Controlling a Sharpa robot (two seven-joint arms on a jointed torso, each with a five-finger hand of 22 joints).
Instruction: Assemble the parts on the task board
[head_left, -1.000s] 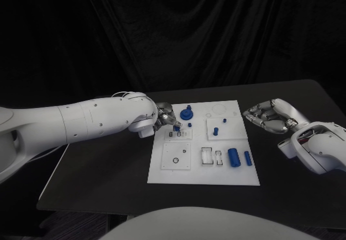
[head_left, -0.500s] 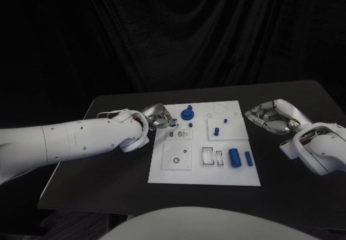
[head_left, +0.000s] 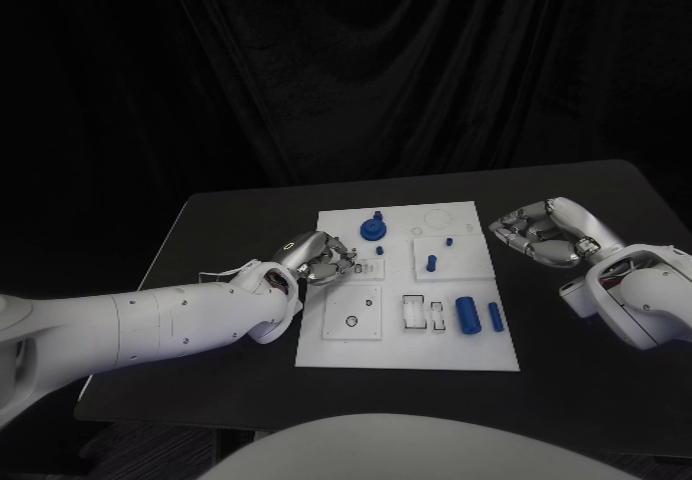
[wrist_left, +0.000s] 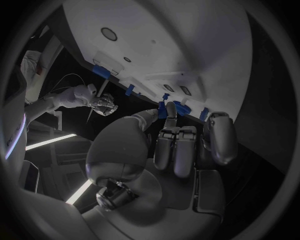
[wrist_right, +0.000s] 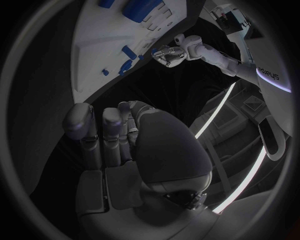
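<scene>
We see the white rectangular task board (head_left: 408, 352) lying flat in the middle of the black table (head_left: 216, 360), its surface divided into raised square panels with small recesses. Several small blue plastic parts sit on it: a round blue knob with a stem (head_left: 375, 229) stands at the far end, just beyond the left hand's fingertips; a short blue peg (head_left: 431, 263) stands upright in a square panel further toward the right hand; a tiny blue stub (head_left: 449, 241) is just beyond that peg. Nearer the robot's body lie a thick blue cylinder (head_left: 467, 314) and a slimmer blue rod (head_left: 495, 317), side by side and close together. A small dark ring (head_left: 352, 321) marks the square panel just on the near side of the left hand.

The left hand (head_left: 317, 259) rests over the board's left edge, its silver fingers curled together. In the left wrist view, a small blue piece (wrist_left: 162, 111) is pinched between the thumb and a fingertip (wrist_left: 170, 109), with the other fingers (wrist_left: 177, 150) folded alongside.

The right hand (head_left: 541, 232) hangs over bare table beside the board's right edge, apart from it. Its fingers are curled in toward the palm, and we see nothing held in them, in either the head view or the right wrist view (wrist_right: 119, 135).
</scene>
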